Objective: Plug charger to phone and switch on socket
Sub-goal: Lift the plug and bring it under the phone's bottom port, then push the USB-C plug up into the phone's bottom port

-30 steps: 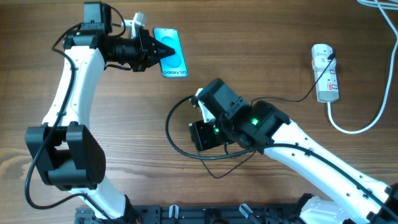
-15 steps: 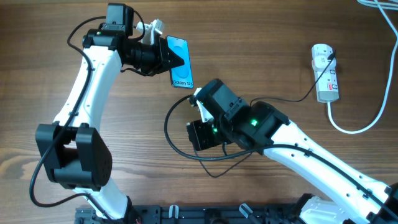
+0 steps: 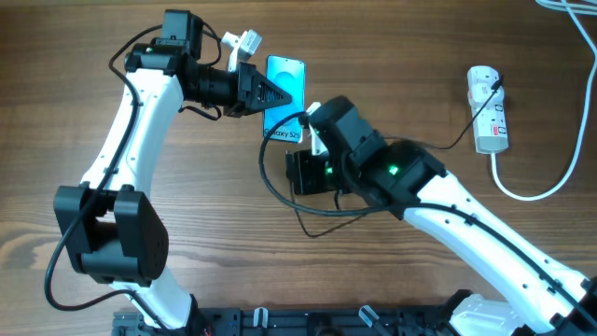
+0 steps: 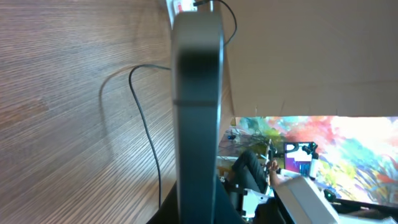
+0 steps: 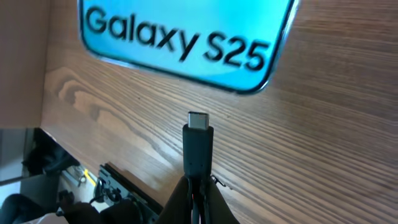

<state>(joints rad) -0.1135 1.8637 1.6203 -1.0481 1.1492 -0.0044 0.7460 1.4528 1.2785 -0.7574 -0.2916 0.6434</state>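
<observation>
Now: left fingers [image 3: 264, 91] clamp the phone [image 3: 289, 75], raised off the surface [image 3: 224, 266]. Right fingers [image 5: 180, 205] pinch the charger [image 5: 198, 149], its connector just short of the phone's lower edge. Socket [image 3: 489, 121] lies far right.

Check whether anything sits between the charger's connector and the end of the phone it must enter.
Nothing visible does. In the right wrist view the charger, held in the right gripper, points its connector at the phone, with only table wood showing in the gap.
</observation>
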